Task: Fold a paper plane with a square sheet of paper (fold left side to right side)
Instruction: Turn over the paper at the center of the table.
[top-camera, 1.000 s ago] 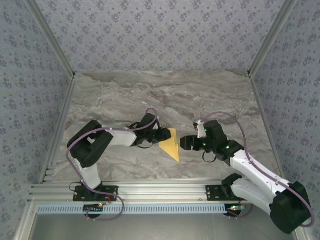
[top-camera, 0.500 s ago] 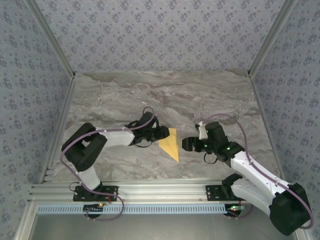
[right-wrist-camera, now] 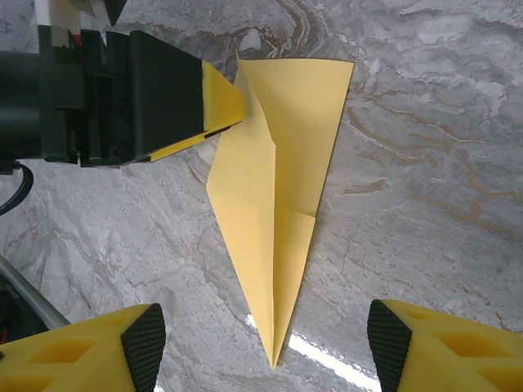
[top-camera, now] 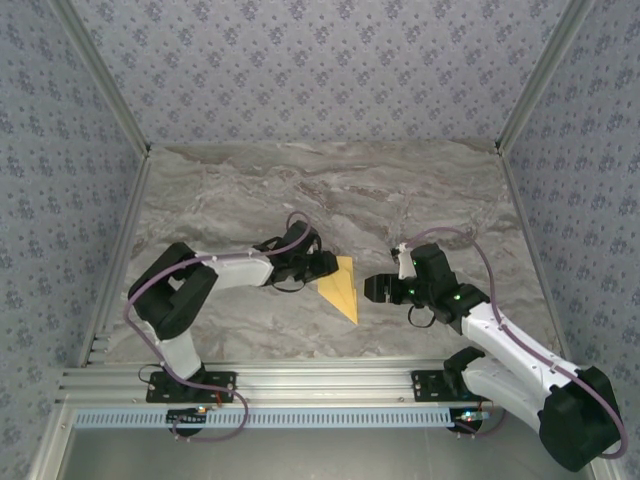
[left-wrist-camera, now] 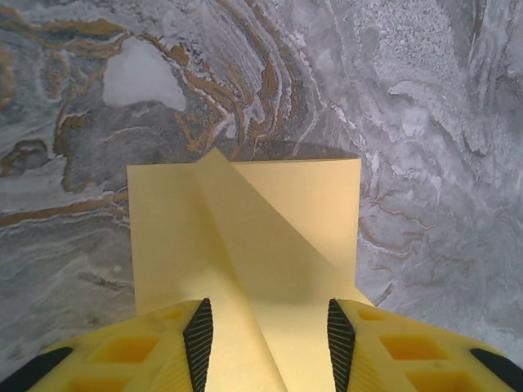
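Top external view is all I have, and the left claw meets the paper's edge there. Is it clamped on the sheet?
Observer: No. On the left wrist view the left claw stands open, the paper lying between its pads, unpinched.
Operator: Any folds yet?
Observer: Yes, the right wrist view shows flaps folded in, making a long point.
Operator: Right claw?
Observer: The right claw is open, held just right of the paper, clear of it.

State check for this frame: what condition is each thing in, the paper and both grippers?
paper plane: folded to a narrow point, lying on the table
left gripper: open, fingers astride the plane's wide end
right gripper: open, empty, above the table just right of the plane
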`<state>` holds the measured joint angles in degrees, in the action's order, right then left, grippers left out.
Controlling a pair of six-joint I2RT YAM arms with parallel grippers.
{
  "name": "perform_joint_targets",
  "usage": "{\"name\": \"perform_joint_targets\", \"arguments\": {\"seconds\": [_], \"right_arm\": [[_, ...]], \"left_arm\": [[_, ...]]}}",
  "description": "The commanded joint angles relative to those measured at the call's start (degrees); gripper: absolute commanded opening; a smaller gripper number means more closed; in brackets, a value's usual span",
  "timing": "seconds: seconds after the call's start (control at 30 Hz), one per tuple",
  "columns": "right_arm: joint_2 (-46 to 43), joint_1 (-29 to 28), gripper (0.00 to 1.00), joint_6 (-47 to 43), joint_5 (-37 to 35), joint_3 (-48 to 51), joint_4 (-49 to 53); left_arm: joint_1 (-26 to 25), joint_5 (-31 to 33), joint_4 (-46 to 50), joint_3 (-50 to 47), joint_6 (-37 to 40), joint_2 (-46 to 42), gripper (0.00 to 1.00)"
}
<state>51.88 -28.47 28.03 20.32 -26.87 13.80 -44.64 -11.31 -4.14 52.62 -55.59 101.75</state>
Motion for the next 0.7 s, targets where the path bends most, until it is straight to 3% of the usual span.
{"name": "perform_joint_targets", "arguments": {"seconds": [0.0, 0.2, 0.67], "right_arm": [[-0.8, 0.5, 0.71, -0.8, 0.2, 0.3, 1.2], [-1.1, 0.8, 0.71, -1.0, 0.3, 0.3, 1.5], [-1.2, 1.9, 0.71, -1.1, 1.3, 0.4, 1.6]], "left_arm": [[-0.2, -1.2, 0.5, 2.4, 0.4, 1.8, 0.4], [-0.2, -1.5, 0.8, 3.3, 0.0, 3.5, 0.34], [-0.2, -4.0, -2.4, 5.3, -0.3, 5.5, 0.4]]}}
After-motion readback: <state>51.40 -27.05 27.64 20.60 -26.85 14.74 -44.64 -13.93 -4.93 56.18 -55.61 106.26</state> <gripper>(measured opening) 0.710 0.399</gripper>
